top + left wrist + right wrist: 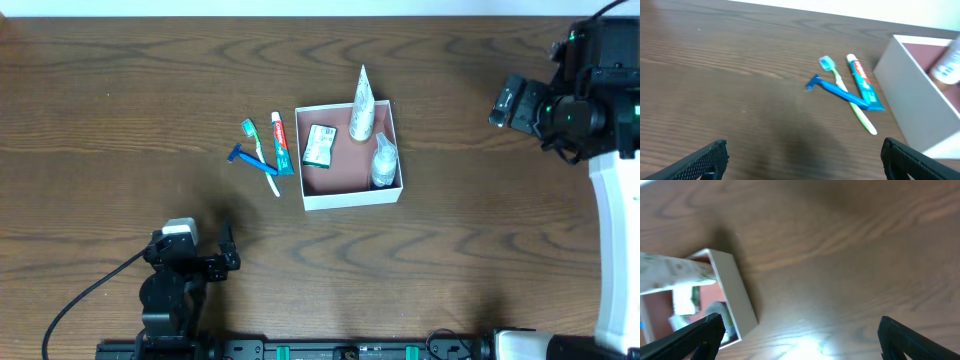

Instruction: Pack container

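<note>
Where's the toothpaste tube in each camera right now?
Overhead: toothpaste tube left of centre, just left of the container.
Left wrist: right of centre, beside the container's white wall.
Right wrist: not in view.
Shared landmark: the container, lower left in the right wrist view.

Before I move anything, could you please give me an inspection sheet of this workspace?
Surface: dark wooden table.
Job's things: white box holding a tube, a bottle and a packet; toothbrush, toothpaste and razor lie on the table beside it.
Clutter: nothing seen.
Jaws: left arm and right arm both open, empty, away from the box.
Cables: black cable trailing from the left arm.
Surroundings: pale strip past the table's far edge.
</note>
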